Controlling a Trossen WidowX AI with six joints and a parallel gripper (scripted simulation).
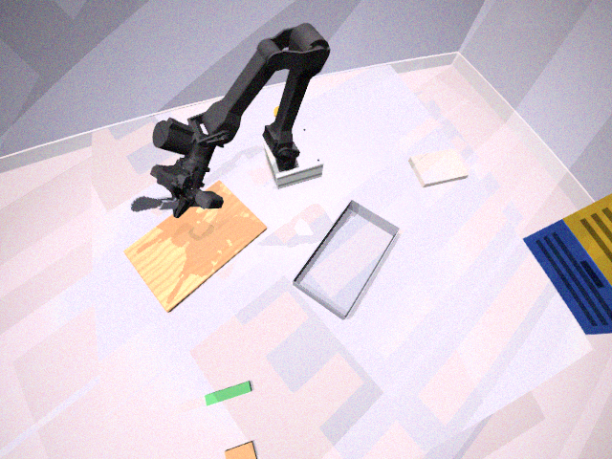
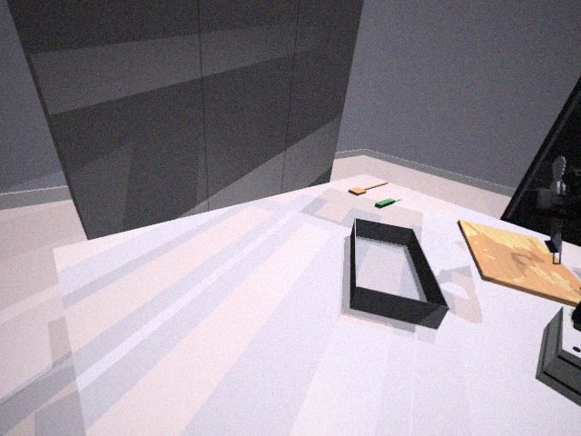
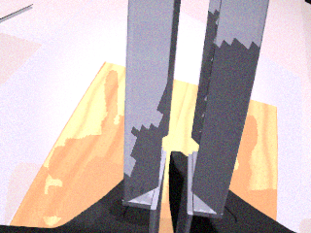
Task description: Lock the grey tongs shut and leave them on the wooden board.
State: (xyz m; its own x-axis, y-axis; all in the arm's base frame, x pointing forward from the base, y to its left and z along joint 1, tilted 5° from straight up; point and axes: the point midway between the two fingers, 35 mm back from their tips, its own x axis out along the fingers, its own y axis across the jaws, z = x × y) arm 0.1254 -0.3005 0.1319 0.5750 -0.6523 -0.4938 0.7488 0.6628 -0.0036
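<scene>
Top view: bench (image 1: 420, 276) (image 2: 211, 328) (image 3: 63, 83), pale, patterned with pinkish and bluish-grey patches of light and shade. Wooden board (image 1: 153, 267) (image 2: 497, 253) (image 3: 87, 170), flat, streaked orange and yellow. Grey tongs (image 1: 145, 203) (image 2: 557, 178) (image 3: 148, 83), one pair, gripped in the black pincer (image 1: 192, 206) (image 2: 554, 202) (image 3: 165, 161), which is clenched on them; roughly upright over the board, scalloped tips uppermost in the exterior view. Lock and contact with the board: cannot be told. Roasting tin (image 1: 318, 300) (image 2: 398, 304), rectangular, dark-walled, apart from the board. Green-handled tool (image 1: 228, 393) (image 2: 385, 203), one. Orange-tan spatula (image 2: 357, 191) (image 1: 241, 450), one, near the green piece, cut by the frame edge in the top view. Cream slab (image 1: 439, 167), one. Blue-and-yellow slotted item (image 1: 563, 281), one, at the right edge. Room: grey walls (image 2: 446, 84) (image 1: 148, 59), pale skirting, tall dark panel (image 2: 201, 107) beyond the bench.
</scene>
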